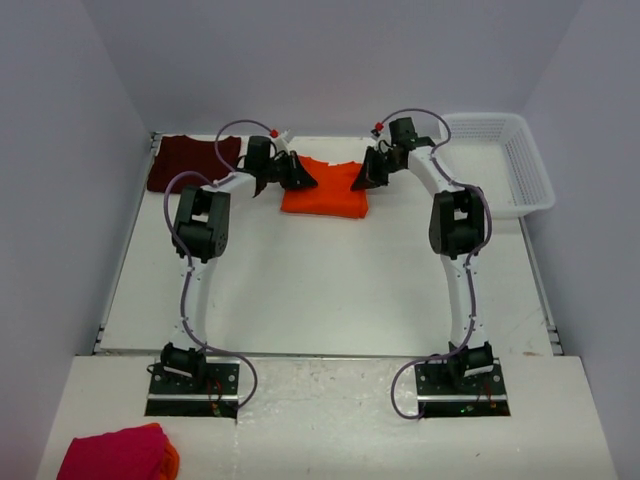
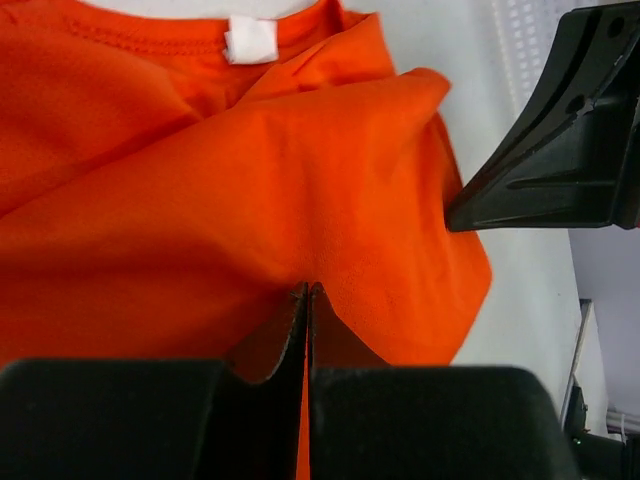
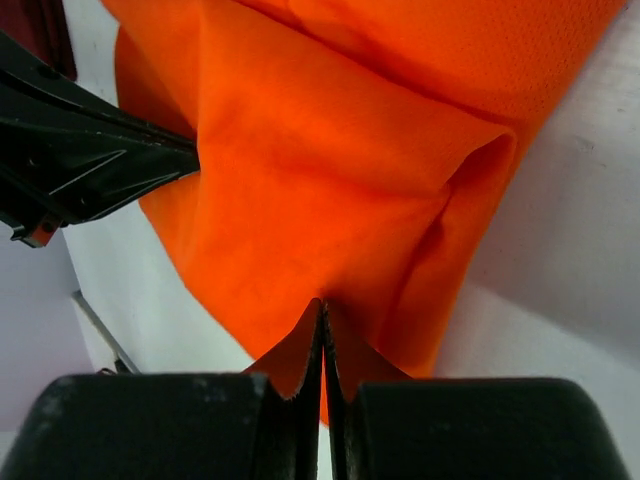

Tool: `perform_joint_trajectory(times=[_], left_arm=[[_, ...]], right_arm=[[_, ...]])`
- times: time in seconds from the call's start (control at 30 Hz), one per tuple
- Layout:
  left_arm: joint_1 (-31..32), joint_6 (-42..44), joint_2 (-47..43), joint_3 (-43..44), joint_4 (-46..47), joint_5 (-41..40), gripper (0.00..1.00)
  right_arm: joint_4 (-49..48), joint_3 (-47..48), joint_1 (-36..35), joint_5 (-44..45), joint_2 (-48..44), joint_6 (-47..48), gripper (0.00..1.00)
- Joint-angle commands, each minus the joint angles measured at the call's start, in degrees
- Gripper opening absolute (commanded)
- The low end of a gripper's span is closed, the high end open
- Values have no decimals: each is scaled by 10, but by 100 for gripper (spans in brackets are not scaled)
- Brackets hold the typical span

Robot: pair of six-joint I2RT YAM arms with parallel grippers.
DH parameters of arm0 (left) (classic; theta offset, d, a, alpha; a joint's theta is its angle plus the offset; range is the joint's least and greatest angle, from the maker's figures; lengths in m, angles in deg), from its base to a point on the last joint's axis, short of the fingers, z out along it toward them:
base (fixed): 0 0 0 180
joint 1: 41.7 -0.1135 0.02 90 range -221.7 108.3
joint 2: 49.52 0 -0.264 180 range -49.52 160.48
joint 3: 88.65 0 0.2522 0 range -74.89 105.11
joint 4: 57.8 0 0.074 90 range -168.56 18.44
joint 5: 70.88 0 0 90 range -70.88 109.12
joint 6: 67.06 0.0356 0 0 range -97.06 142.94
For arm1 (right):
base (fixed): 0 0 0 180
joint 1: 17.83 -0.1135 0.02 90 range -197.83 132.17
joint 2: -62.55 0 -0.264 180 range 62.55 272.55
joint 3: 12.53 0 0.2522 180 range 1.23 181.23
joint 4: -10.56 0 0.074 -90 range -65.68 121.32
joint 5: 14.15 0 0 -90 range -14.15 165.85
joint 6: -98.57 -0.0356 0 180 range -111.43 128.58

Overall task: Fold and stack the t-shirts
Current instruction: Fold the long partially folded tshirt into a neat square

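Orange t-shirt (image 1: 323, 192) lies long axis left-right, collar (image 2: 150, 35) toward the back.

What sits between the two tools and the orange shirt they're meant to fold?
Nothing visible does. The left tool and the right tool are each shut on a pinch of the orange shirt, one at each side, so both touch the cloth directly.

White flat table (image 1: 330, 280) carries a bright orange cloth t-shirt (image 1: 325, 195) upper centre, a dark maroon cloth t-shirt (image 1: 185, 162) upper left, and a white plastic mesh basket (image 1: 527, 165) upper right.
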Motion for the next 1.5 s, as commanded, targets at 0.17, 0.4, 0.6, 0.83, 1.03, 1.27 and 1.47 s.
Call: perform_joint_trajectory(times=[0.17, 0.4, 0.6, 0.83, 1.03, 1.27, 1.47], left_arm=[[-1, -13, 25, 33, -95, -34, 0], [19, -51, -102, -176, -84, -112, 0], [56, -68, -209, -346, -64, -148, 0], [114, -105, -434, -621, 4, -170, 0], [124, -117, -615, -754, -18, -182, 0], [133, -103, -725, -805, -74, -185, 0], [145, -82, -803, -795, -122, -201, 0]], right_arm=[[20, -1, -13, -57, 19, -46, 0], [-113, -259, -33, -59, -99, -98, 0], [-202, -450, -68, -30, -200, -118, 0], [-301, -691, -144, 51, -378, -147, 0], [-365, -862, -186, 94, -511, -196, 0], [-380, -988, -246, 131, -636, -237, 0], [-329, -972, -287, 170, -708, -193, 0]])
